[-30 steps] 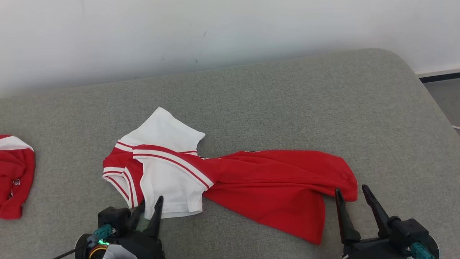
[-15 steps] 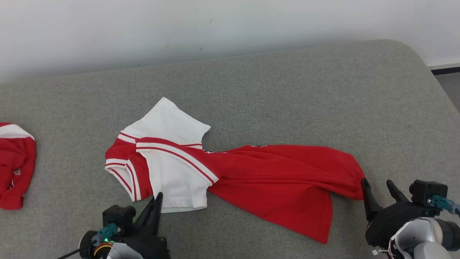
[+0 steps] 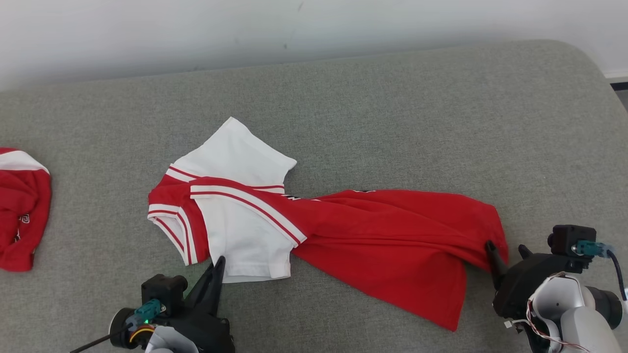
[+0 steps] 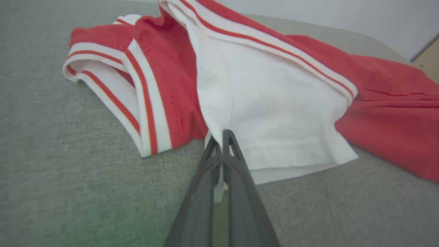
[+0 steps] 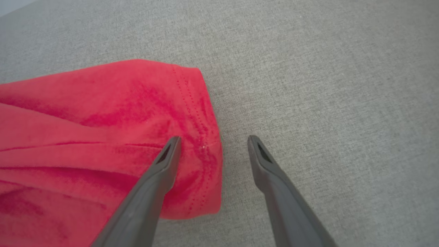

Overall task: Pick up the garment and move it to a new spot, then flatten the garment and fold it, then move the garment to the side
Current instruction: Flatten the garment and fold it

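A red-and-white garment (image 3: 373, 230) sprawling across the middle of the grey cushion (image 3: 392, 108), blocking passage there, bare fabric lying open behind it, a second red garment (image 3: 19, 215) occupying the left edge, a wall (image 3: 294, 29) closing off the back.

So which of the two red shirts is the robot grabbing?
The long red-and-white shirt in the middle: the left arm's fingers pinch its white hem. The crumpled red shirt at the far left lies untouched.

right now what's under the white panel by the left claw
A second white layer peeks out below its hem, on the grey cushion. Anything further beneath the white panel is covered.
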Robot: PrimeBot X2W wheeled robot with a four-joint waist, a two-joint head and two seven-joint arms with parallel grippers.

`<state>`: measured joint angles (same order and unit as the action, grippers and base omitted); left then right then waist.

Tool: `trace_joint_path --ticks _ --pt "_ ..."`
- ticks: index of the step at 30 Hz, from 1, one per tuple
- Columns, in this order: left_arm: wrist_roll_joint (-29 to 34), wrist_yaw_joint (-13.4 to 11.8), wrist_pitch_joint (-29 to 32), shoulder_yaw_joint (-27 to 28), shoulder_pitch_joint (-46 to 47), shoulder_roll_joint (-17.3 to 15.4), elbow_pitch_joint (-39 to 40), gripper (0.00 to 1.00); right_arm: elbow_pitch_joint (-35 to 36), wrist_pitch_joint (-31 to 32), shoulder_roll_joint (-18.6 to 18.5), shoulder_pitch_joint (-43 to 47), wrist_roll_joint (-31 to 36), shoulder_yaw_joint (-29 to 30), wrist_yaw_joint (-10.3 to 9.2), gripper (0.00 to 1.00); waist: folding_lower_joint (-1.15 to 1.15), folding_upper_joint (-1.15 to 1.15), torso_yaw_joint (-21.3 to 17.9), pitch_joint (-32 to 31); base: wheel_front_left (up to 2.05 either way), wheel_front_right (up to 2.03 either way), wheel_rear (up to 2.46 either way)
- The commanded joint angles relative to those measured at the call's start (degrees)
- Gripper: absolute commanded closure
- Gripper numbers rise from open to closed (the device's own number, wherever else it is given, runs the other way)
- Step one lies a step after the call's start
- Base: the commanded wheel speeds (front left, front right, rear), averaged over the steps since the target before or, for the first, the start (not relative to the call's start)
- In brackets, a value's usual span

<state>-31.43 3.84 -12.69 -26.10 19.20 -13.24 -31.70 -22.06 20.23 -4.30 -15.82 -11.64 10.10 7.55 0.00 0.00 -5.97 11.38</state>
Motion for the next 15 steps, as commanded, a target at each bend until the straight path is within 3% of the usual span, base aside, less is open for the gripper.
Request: trace_joint_path --ticks 1,11,12,15 --pt "-0.2 -0.2 -0.1 -0.1 0.8 -0.3 0.2 1.00 -0.5 0.6 0.2 -0.7 0.5 -0.1 -0.13 0.00 0.00 0.00 0.0 0.2 0.00 0.00 0.00" --pt "-0.6 -0.5 -0.1 -0.4 1.0 -0.6 0.4 1.00 -2.3 7.0 0.6 -2.5 2.5 0.4 -0.13 0.00 0.00 0.00 -0.1 0.8 0.00 0.00 0.00" --pt "-0.6 -0.5 -0.1 -0.4 1.0 -0.6 0.4 1.00 -2.4 7.6 0.7 -2.5 2.8 0.2 -0.13 0.04 0.00 0.00 -0.1 0.8 0.00 0.00 0.00" --pt "-0.7 -0.7 -0.1 -0.5 1.1 -0.7 0.5 1.00 -2.5 9.1 0.7 -2.4 3.5 -0.1 -0.13 0.48 0.00 0.00 0.1 1.0 0.00 0.00 0.00"
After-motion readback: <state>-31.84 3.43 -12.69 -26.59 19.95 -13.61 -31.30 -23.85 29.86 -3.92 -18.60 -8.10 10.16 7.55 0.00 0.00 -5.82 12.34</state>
